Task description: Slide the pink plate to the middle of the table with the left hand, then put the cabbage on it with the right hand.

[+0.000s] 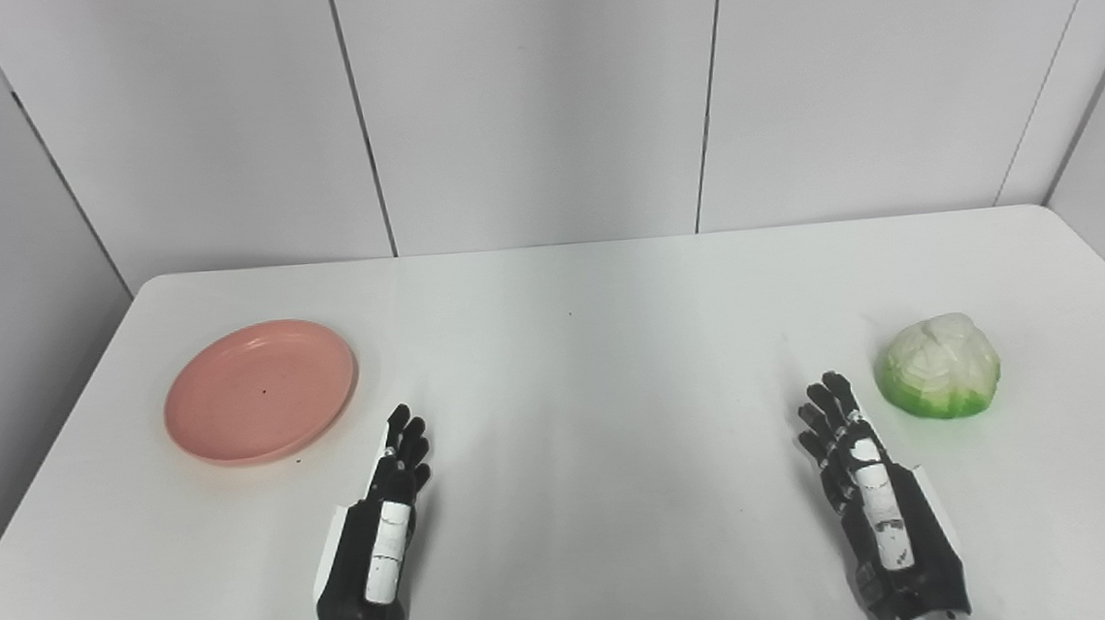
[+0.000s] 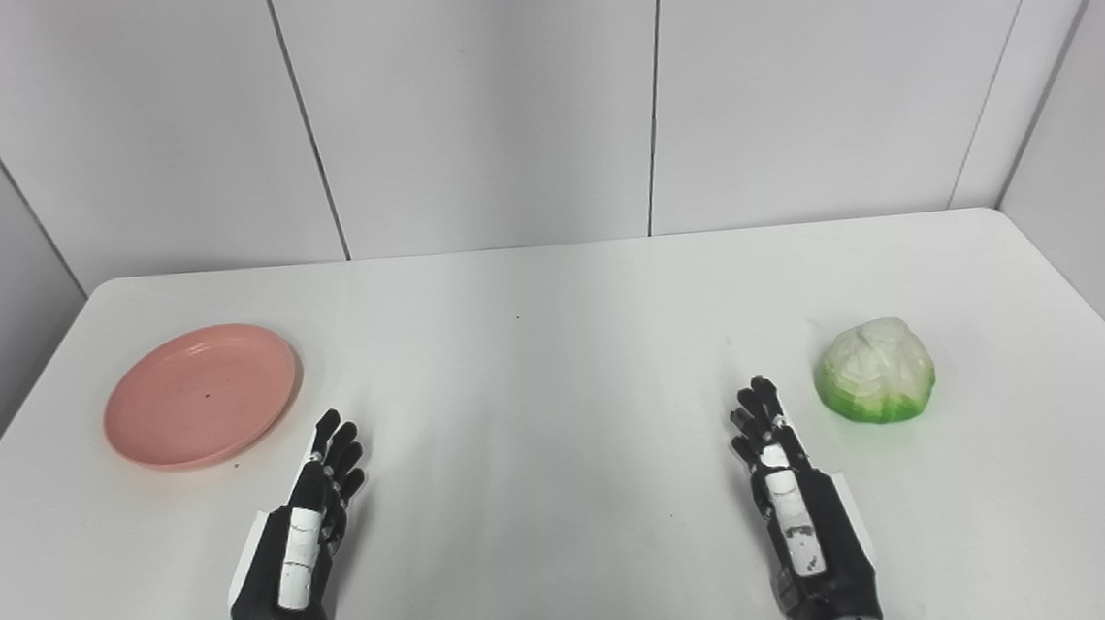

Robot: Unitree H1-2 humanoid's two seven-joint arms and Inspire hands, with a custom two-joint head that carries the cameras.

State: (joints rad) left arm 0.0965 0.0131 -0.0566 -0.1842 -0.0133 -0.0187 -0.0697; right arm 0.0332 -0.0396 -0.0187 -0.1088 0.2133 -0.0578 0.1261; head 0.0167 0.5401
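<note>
White table [image 1: 578, 396], rounded far corners, backed by pale wall panels [image 1: 538, 97] with dark vertical seams.

Pink plate [image 1: 260, 390] — far left side of the table, flat on the surface, shallow raised rim, nothing on it. A tiny dark speck near its centre. It sits well away from the table's middle.

Cabbage [image 1: 939, 366] — far right side, resting on the table; whitish crinkled top, bright green around the base. Nowhere near the plate.

Left hand [image 1: 384, 536] low over the table near the front edge, fingers [image 1: 408, 437] stretched forward and slightly spread, holding nothing. Fingertips sit just right of the near right edge of the plate, close to it but not touching.

Right hand [image 2: 800, 516] mirrors it on the other side: fingers [image 2: 757, 412] extended and parted, empty. Its tips lie just left of the cabbage, a gap showing between them.

Both hands are black with a white strip along the back. No readable writing, brand or label on hands, plate, cabbage or table.
</note>
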